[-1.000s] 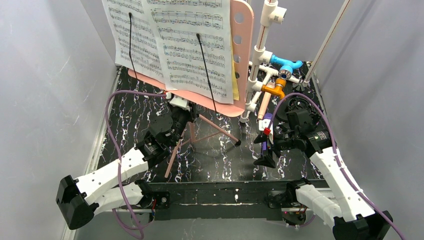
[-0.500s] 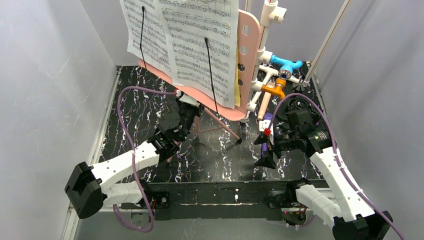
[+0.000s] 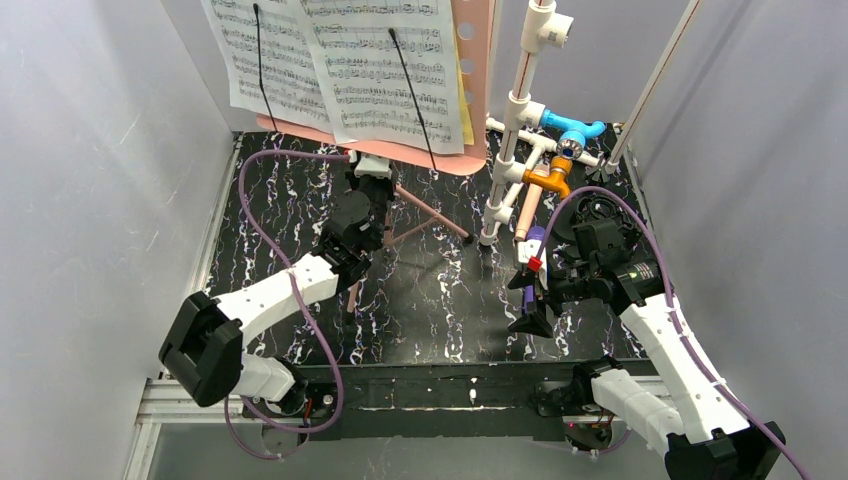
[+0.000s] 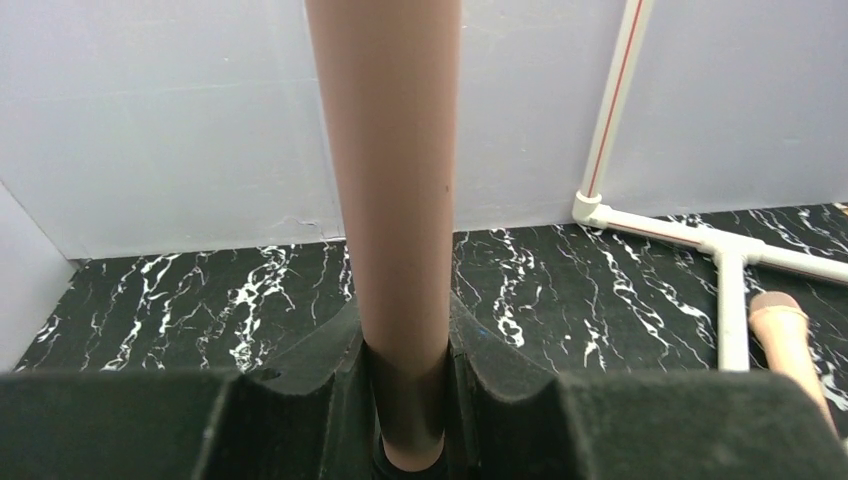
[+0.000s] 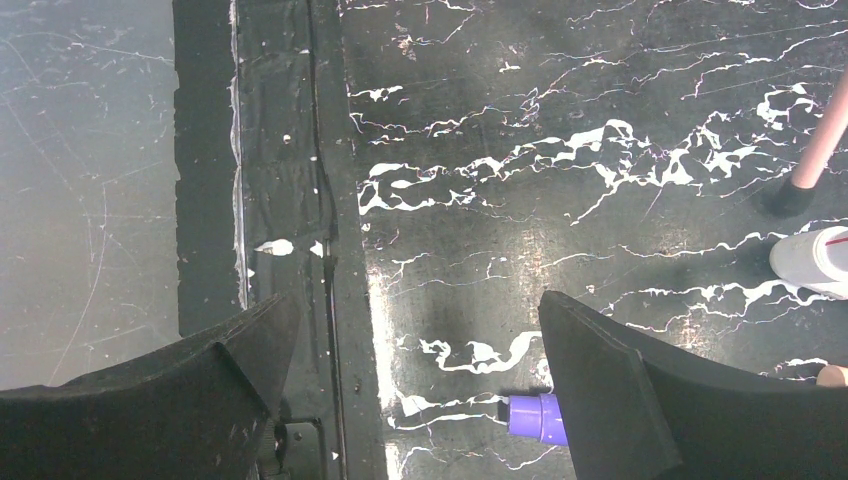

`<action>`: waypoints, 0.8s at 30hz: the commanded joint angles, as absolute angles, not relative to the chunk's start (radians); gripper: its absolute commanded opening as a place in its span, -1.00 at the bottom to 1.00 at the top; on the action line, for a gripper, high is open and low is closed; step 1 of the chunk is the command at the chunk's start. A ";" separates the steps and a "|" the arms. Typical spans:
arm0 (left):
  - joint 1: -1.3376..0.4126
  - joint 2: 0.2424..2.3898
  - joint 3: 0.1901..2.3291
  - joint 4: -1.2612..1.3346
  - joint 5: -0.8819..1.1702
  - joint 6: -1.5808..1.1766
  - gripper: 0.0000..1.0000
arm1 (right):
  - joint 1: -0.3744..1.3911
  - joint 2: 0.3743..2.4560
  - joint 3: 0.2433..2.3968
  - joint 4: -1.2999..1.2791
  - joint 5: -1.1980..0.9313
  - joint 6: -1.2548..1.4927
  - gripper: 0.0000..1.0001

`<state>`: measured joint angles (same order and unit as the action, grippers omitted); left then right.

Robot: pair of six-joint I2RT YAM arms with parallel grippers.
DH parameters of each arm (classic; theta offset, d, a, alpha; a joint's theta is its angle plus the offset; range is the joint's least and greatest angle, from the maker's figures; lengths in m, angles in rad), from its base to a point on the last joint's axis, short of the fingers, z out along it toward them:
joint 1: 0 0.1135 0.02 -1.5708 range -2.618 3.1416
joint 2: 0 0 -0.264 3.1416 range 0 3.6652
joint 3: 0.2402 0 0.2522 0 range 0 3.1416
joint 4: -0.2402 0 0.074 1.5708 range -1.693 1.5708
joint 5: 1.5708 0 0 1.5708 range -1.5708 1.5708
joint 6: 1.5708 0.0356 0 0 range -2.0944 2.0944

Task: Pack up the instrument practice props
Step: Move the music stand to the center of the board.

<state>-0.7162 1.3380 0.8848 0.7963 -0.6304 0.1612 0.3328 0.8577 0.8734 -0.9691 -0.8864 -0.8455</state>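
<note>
The pink sheet-music holder [image 3: 478, 60] stands at the back with printed music pages [image 3: 340, 70] clipped to it. Its pink pole [image 4: 390, 200] runs between my left gripper's [image 4: 405, 410] jaws, which are shut on it just above the folding tripod legs [image 3: 425, 218]. In the top view my left gripper [image 3: 371, 192] sits under the holder. My right gripper [image 3: 525, 300] hangs open over the table at the right, nothing between its fingers. The purple microphone [image 3: 536, 250] lies beside it, its end [image 5: 535, 418] showing by the right finger. The beige microphone [image 3: 527, 210] leans behind.
A white pipe frame [image 3: 515, 130] with blue and orange fittings stands right of the holder, its base pipe [image 4: 725, 290] lying on the marbled table. A black round piece [image 3: 598, 210] lies at the back right. Grey walls close in on three sides. The table's front rail [image 5: 320, 200] runs under my right gripper.
My left arm has stretched toward the back, carrying the music holder and its legs away from me and turning it. The right arm and microphones have not moved.
</note>
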 commanded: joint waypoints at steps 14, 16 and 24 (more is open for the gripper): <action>-0.697 1.234 0.829 0.970 -0.692 0.194 -0.32 | 0.325 0.855 0.918 -0.993 -0.909 -0.873 0.97; -0.698 1.202 0.808 0.938 -0.677 0.180 -0.09 | 0.325 0.856 0.920 -0.995 -0.910 -0.875 0.97; -0.698 1.124 0.779 0.846 -0.656 0.143 0.42 | 0.321 0.861 0.929 -0.999 -0.912 -0.877 0.97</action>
